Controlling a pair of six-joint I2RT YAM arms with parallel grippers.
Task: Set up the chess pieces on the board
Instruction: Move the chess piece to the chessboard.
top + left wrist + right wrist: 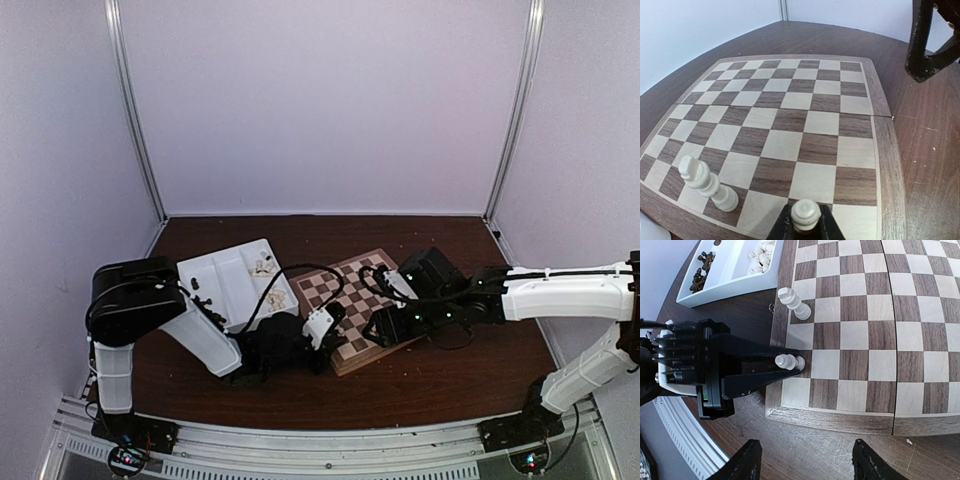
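The board (352, 290) lies in the middle of the table. My left gripper (805, 229) reaches low over the board's (790, 115) near edge, shut on a cream-white pawn (805, 214) that stands on a dark square of the outer row. The right wrist view shows the same pawn (788, 361) between the two black fingers (760, 377). A taller white piece (705, 182) stands two squares to the left in that row. My right gripper (806, 462) hovers open above the bare table beside the board's (870, 340) edge, with nothing between its fingers.
A white compartmented tray (225, 272) sits left of the board; it (730, 287) holds several dark pieces (700, 272) and white pieces (762, 252). One right finger (925, 45) hangs beyond the board's right edge. White walls enclose the table.
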